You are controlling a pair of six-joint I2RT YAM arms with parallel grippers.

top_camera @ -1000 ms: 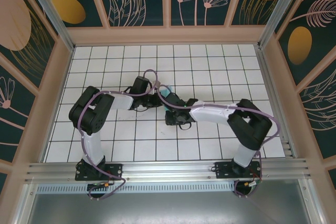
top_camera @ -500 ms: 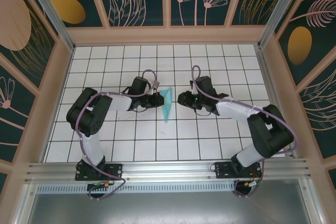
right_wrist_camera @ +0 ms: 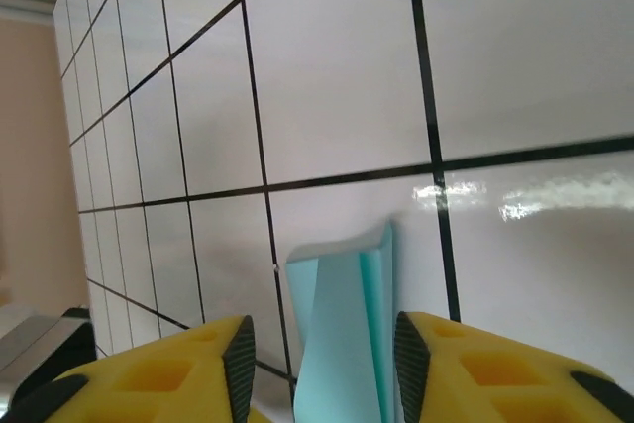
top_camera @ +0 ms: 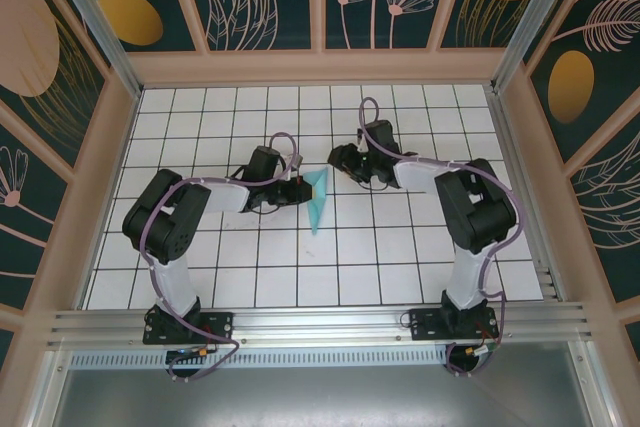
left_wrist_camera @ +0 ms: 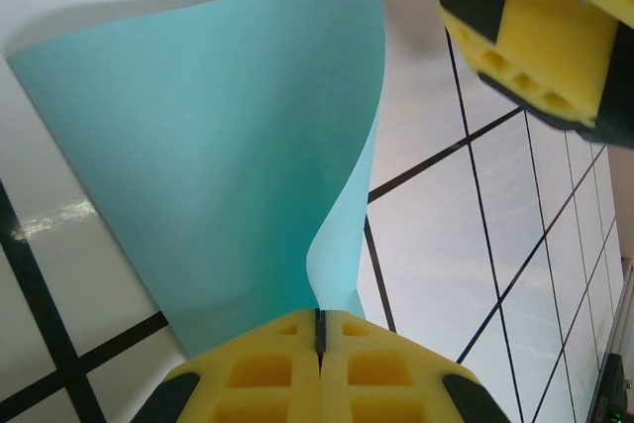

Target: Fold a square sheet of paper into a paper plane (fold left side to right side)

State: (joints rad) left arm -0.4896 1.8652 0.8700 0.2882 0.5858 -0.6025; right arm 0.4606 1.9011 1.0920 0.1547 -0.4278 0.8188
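R pincer [top_camera: 336, 159] shifted, open; L pincer [left_wrist_camera: 319, 329] grips paper [left_wrist_camera: 228, 146].

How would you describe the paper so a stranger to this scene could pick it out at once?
Find the white gridded table, then its middle, where the left gripper faces the right gripper. The left one pinches an edge of the sheet of paper, folded and curling. It is the only turquoise thing on the white tiles.
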